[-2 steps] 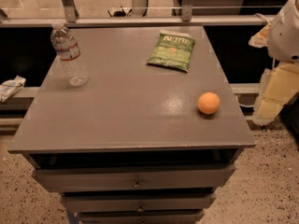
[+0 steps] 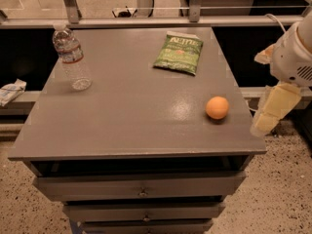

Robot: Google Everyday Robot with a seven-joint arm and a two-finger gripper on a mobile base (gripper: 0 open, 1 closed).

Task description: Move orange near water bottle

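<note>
The orange (image 2: 217, 107) is a small round fruit lying on the grey table top (image 2: 136, 116) near its right front edge. The water bottle (image 2: 71, 57) is clear with a white cap and a red-and-white label; it stands upright at the far left corner of the table. My gripper (image 2: 274, 110) hangs off the white arm (image 2: 292, 57) just beyond the table's right edge, to the right of the orange and not touching it. It holds nothing that I can see.
A green chip bag (image 2: 179, 52) lies flat at the far middle-right of the table. Drawers (image 2: 141, 191) sit below the table front. A metal rail (image 2: 146, 21) runs behind the table. A white rag (image 2: 10, 90) lies on a ledge at the left.
The gripper has shifted slightly left, closer to the table's right edge. The orange, bottle and chip bag have not moved.
</note>
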